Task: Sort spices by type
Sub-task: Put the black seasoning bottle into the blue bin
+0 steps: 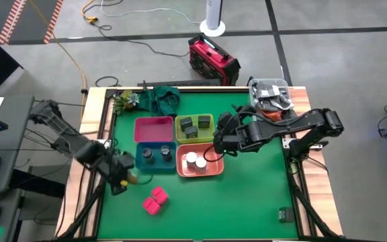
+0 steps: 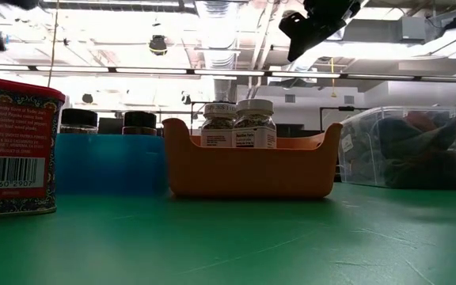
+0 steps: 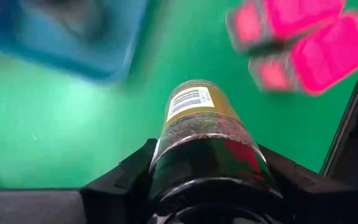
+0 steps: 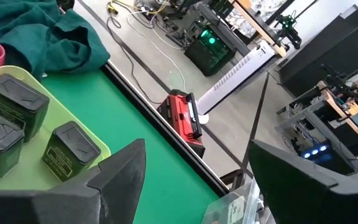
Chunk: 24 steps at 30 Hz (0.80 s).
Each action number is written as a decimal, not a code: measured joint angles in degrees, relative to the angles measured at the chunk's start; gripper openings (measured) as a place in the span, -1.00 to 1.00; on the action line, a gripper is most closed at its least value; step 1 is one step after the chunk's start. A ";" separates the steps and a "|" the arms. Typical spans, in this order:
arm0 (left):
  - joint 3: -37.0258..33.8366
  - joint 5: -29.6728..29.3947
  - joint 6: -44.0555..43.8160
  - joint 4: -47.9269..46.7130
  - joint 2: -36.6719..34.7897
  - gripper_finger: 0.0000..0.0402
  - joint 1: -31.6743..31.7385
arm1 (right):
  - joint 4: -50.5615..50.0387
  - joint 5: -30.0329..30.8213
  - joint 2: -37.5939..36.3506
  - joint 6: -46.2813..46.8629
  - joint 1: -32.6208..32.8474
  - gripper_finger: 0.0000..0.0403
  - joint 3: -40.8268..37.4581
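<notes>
My left pincer (image 1: pixel 121 176) grips a round spice jar (image 3: pixel 205 134) well above the green mat, between the blue bin (image 1: pixel 156 157) and the pink packets (image 1: pixel 156 200). My right pincer (image 1: pixel 222 143) hangs released beside the yellow-green bin (image 1: pixel 194 127) holding dark square jars (image 4: pixel 71 151).

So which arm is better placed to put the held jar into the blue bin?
The left. Its gripper already holds the round jar beside the blue bin. The right gripper is open, by the green bin.
</notes>
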 joint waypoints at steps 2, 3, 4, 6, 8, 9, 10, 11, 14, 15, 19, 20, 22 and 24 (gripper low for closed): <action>2.66 -0.68 4.78 -1.92 0.39 -0.01 3.64 | -0.02 0.00 0.00 0.00 -0.01 0.57 0.00; 3.85 -0.83 7.13 -3.16 0.90 -0.01 5.60 | -0.01 0.00 0.00 0.00 -0.01 0.57 0.00; 4.97 -0.84 9.44 -4.46 1.61 -0.01 7.48 | -0.02 0.00 0.00 0.02 -0.01 0.57 0.00; 6.57 -0.83 13.93 -6.60 3.15 -0.02 10.98 | -0.02 0.00 0.00 0.00 -0.01 0.57 0.00; 7.49 -0.58 18.33 -8.48 4.71 -0.02 14.11 | -0.02 0.00 0.00 0.02 -0.01 0.57 0.00; 7.90 -0.47 20.37 -9.24 5.48 -0.02 15.67 | -0.02 0.00 0.00 0.02 -0.01 0.57 0.00; 8.28 -0.22 22.42 -9.72 6.19 -0.01 17.06 | -0.02 0.00 0.00 0.02 -0.01 0.57 0.00; 8.71 0.31 24.22 -9.80 6.84 -0.01 18.24 | -0.03 0.00 0.00 0.02 -0.01 0.57 0.00; 10.60 3.76 29.17 -8.18 8.62 -0.01 21.27 | -0.04 -0.01 0.00 0.16 0.01 0.57 0.00; 11.35 4.80 30.58 -7.81 9.11 -0.01 22.03 | -0.04 0.00 0.00 0.17 0.05 0.57 0.00; 14.33 5.10 35.83 -7.78 11.51 -0.01 24.96 | -0.02 0.00 0.00 0.19 0.12 0.57 0.00; 14.86 5.08 37.14 -7.43 12.04 -0.01 25.78 | -0.02 0.00 0.00 0.21 0.12 0.57 0.00; 15.57 5.07 39.48 -6.31 13.00 -0.01 27.67 | 0.00 -0.02 0.00 0.21 0.14 0.57 0.00; 16.05 5.09 41.82 -5.15 13.91 -0.01 29.59 | 0.06 -0.24 0.00 0.21 0.18 0.57 0.00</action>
